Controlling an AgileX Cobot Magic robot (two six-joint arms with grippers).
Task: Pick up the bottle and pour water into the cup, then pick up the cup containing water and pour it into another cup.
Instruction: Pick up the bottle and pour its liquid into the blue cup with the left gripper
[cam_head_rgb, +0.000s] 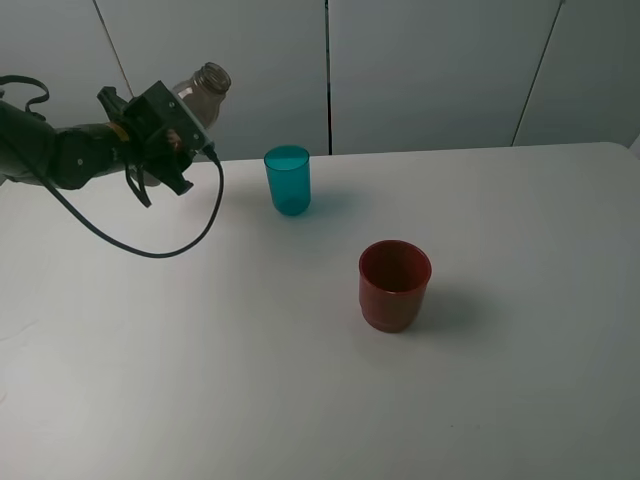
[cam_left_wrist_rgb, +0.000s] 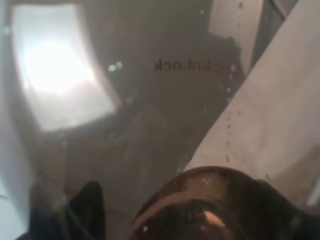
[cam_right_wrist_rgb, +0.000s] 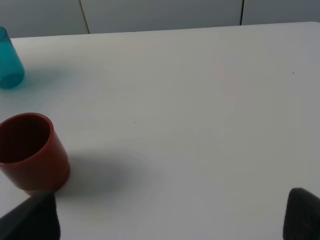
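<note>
Exterior high view: the bottle (cam_head_rgb: 203, 88) is seen lifted off the desk (cam_head_rgb: 300, 420) over its far left corner. It is tilted with the open neck turned toward the cup (cam_head_rgb: 287, 180) and is clamped at mid-body by the left gripper (cam_head_rgb: 178, 125). The cup is stood upright near the far edge, left of the middle. Another cup (cam_head_rgb: 394, 285) is stood nearer the middle of the desk, well apart from it.

Left wrist view: the frame is filled by the smoky wall of the bottle, pressed close against the lens. The plastic is judged light, smooth and thin, easily dented, so a moderate grip on the body rather than the neck is favoured.

Right wrist view: the right gripper (cam_right_wrist_rgb: 167, 220) is held with its fingers apart and nothing between them, and both cups are seen ahead of it.
</note>
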